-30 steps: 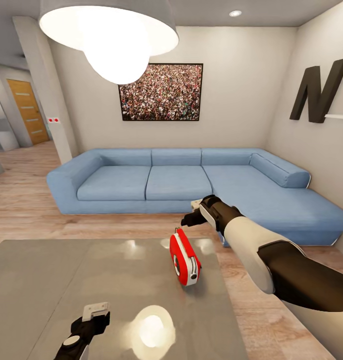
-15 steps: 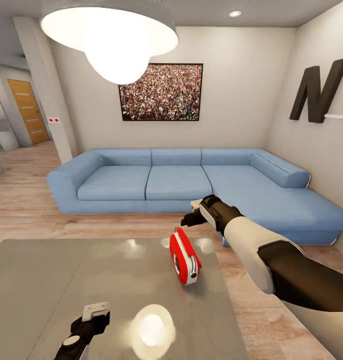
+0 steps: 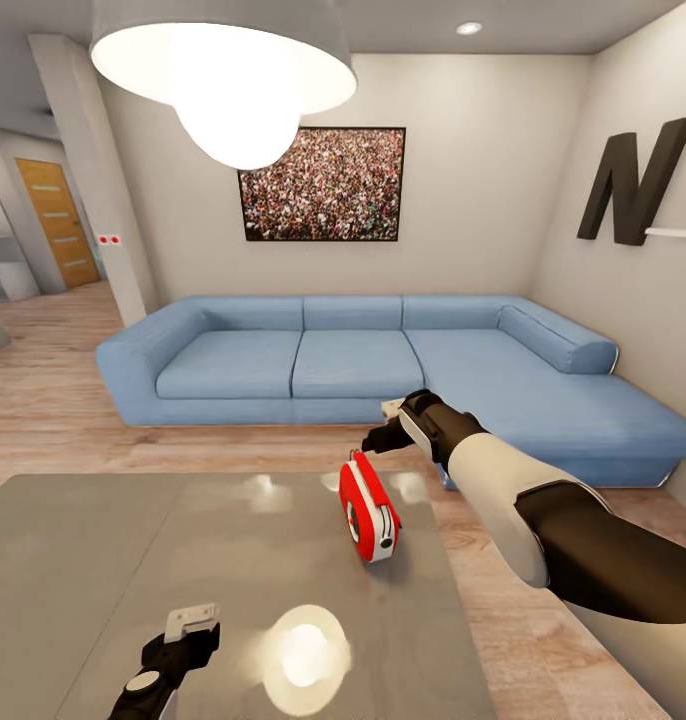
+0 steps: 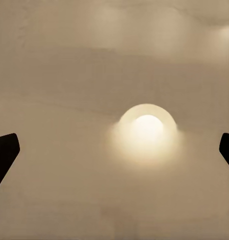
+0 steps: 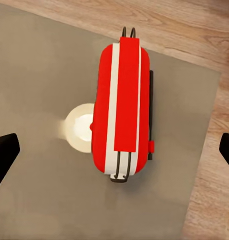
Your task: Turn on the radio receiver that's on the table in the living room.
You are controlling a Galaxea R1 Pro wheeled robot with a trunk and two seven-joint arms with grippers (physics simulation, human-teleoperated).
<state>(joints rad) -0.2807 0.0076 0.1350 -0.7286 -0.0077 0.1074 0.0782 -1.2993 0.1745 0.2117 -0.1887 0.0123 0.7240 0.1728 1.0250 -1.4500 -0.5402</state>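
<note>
Head view: the radio receiver [image 3: 370, 507] stands upright on the table [image 3: 103, 560], at half past five from centre. The right gripper [image 3: 381, 436] hovers just above it.

Right wrist view: fingers spread wide, radio centred below. Approach step; next, descend to press its switch.

Left wrist view: fingers spread over bare tabletop.

Bare table [image 3: 133, 540] surrounds the upright radio receiver [image 3: 368, 507]; open air separates it from the right claw [image 3: 383, 432] above.

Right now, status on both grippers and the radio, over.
Right gripper open, above small red radio with white band, not touching. Left gripper open, low over glossy grey table. Radio upright near table's far edge. Nothing in the way.
</note>
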